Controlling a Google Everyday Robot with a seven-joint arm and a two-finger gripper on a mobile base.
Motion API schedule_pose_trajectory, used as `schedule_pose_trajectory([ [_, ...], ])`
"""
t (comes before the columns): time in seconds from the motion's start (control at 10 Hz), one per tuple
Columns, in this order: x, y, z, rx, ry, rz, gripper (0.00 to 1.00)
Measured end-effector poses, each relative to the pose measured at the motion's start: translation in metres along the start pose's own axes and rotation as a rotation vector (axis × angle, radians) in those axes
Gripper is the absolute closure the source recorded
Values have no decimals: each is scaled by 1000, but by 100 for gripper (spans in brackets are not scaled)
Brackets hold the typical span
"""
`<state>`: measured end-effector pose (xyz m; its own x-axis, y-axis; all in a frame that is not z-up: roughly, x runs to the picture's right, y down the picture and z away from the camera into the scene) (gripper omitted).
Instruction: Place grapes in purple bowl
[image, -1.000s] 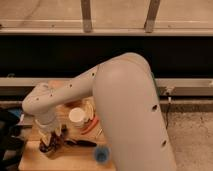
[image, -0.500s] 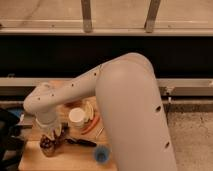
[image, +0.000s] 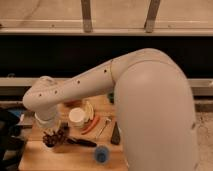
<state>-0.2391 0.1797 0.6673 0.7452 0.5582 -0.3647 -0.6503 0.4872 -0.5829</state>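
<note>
Dim warm light, gripper (image: 54, 136) perhaps shadowed lower-left

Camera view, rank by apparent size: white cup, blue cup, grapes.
1. White cup.
2-3. Grapes and blue cup look alike; the tool, low over the table at its left, partly hides the grapes, so I won't rank them.

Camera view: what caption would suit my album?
Robot's end effector low over the wooden table, at the dark grapes, near a white cup.

One blue cup (image: 101, 155), one hand (image: 53, 137) (right).
</note>
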Motion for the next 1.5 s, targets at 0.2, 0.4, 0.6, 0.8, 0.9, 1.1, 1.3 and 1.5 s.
schedule_pose_trajectory([
  [0.2,-1,0,-30,26,-57,-3,100],
  [0.4,-4,-5,-65,72,-120,-1,100],
  [0.6,-9,-24,-97,135,-168,23,100],
  [0.8,-14,-54,-126,183,-205,79,100],
  [0.9,-15,-74,-139,198,-220,119,100],
  [1.1,-15,-120,-163,230,-239,208,100],
  [1.3,-5,-181,-186,251,-251,340,100],
  [1.5,18,-229,-195,247,-253,459,100],
])
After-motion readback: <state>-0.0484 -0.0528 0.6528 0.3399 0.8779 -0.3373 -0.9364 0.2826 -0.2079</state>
